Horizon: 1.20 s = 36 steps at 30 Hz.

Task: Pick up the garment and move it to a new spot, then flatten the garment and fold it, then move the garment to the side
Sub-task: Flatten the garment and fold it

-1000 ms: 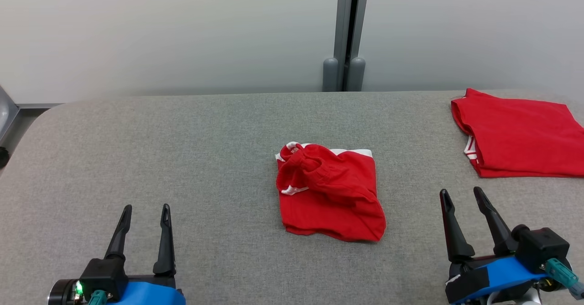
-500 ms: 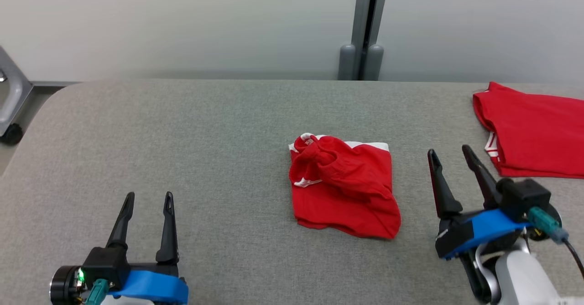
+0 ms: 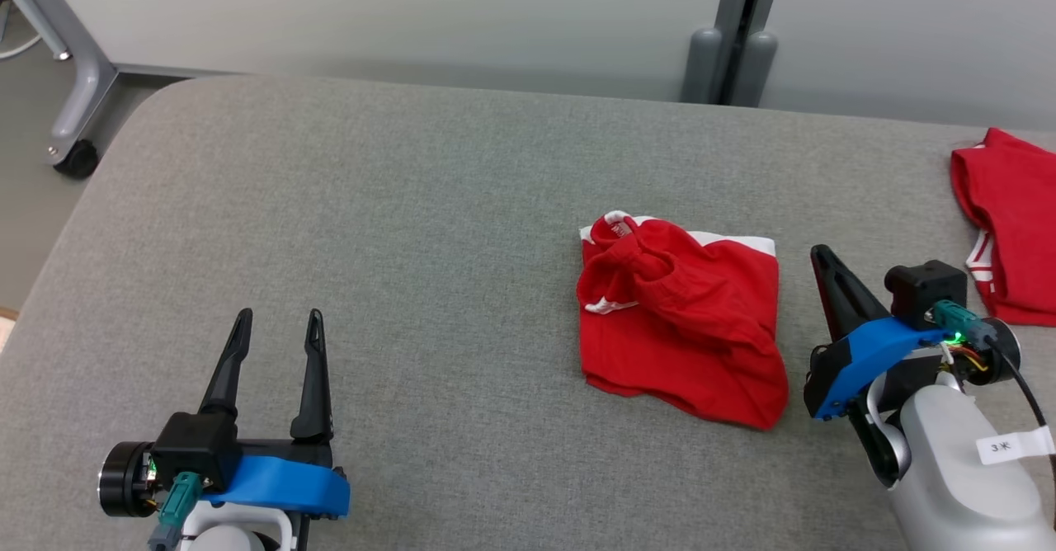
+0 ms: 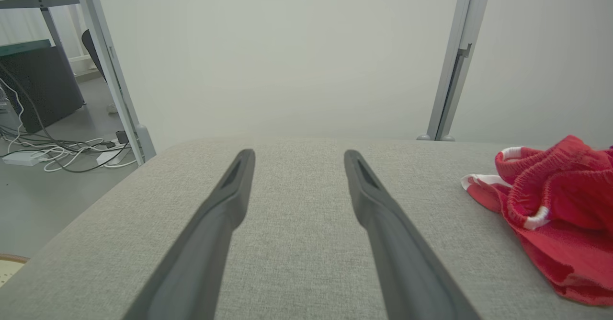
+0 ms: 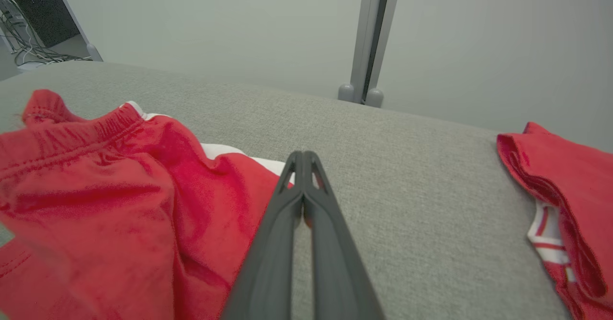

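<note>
Jaws of your left gripper (image 3: 279, 316) stand spread, well left of the red garment (image 3: 685, 328), low over the grey padded table (image 3: 371, 204). Garment's mid-table, crumpled, white trim, bunched at its far-left corner. Just right of it: right gripper (image 3: 821, 256), jaws pressed together, tips apart from the cloth. Farther right, folded 2nd garment (image 3: 1011, 221), red w/ white stripes.

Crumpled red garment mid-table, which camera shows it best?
The head view: the crumpled red garment lies whole, seen from above. The left wrist view catches its ribbed end, cut by the frame; the right wrist view is close, cropped, partly behind the right gripper.
</note>
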{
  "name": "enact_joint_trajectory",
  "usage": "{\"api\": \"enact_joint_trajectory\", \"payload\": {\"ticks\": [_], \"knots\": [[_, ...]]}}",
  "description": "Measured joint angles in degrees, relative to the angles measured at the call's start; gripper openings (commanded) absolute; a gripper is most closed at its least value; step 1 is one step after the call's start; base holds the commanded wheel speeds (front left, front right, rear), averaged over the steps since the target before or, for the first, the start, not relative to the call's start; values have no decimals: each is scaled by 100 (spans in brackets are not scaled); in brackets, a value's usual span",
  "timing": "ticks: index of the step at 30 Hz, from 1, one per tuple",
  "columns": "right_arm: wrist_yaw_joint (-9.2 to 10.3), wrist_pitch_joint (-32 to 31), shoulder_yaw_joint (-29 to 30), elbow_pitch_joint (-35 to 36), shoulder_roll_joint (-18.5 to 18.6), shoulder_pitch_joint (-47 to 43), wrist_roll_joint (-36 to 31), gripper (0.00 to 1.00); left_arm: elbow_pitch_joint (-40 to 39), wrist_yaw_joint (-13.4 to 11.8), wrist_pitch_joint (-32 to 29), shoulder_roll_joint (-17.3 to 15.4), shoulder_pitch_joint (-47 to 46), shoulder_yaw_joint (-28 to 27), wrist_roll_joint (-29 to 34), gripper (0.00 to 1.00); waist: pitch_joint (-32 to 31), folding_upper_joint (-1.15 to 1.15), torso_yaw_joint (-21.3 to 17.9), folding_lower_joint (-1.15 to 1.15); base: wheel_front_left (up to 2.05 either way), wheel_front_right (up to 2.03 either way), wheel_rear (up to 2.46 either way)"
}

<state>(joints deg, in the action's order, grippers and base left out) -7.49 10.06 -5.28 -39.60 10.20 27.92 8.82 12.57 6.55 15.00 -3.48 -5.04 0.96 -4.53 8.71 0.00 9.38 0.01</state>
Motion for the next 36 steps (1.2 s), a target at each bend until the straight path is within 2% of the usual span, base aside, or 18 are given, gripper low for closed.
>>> {"api": "enact_joint_trajectory", "payload": {"ticks": [7,14,26,31,36], "knots": [[0,246,-586,-998,34,425,171,0,8,3,0,19,-120,32,-22,100,185,0,130,0,0,0,0],[0,420,-1333,-1456,-205,667,517,0,56,5,0,27,-185,78,-45,100,208,0,157,0,0,0,0],[0,490,-2468,-1203,-527,653,1196,0,75,14,0,38,-192,113,-51,100,181,0,244,0,0,0,0],[0,491,-2789,-1106,-614,525,1351,0,82,31,0,44,-203,142,-52,100,203,0,320,-1,0,0,0],[0,491,-2842,-1093,-646,387,1436,0,83,31,0,45,-205,137,-53,100,210,0,359,0,0,0,0]]}}
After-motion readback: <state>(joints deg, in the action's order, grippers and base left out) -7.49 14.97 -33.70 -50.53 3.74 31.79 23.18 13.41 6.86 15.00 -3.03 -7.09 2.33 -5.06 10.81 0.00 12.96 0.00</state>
